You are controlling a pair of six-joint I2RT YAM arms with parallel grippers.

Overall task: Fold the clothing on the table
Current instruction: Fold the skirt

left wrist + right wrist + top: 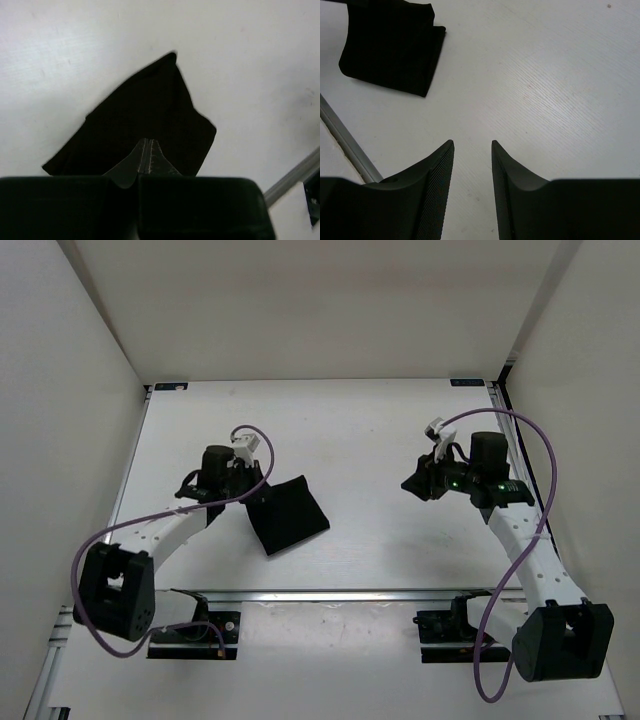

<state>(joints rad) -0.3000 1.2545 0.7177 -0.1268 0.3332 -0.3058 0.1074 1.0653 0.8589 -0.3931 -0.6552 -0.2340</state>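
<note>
Spotted the clothing (288, 515) lying folded small left of centre on the worktop (360, 430), left tool (147, 147) clamped shut right over it, right tool (472, 147) half open, empty, well apart; could've dragged the fold open on lifting with fabric snagged.

Setting: robotics lab cell. Evidence: a left arm (175, 532) and a right arm (525, 545) were bolted to a white table (350, 430) with metal rails (330, 594); 3 plain white walls (330, 300) enclosed it; purple cables (476, 660) ran along both arms.
</note>
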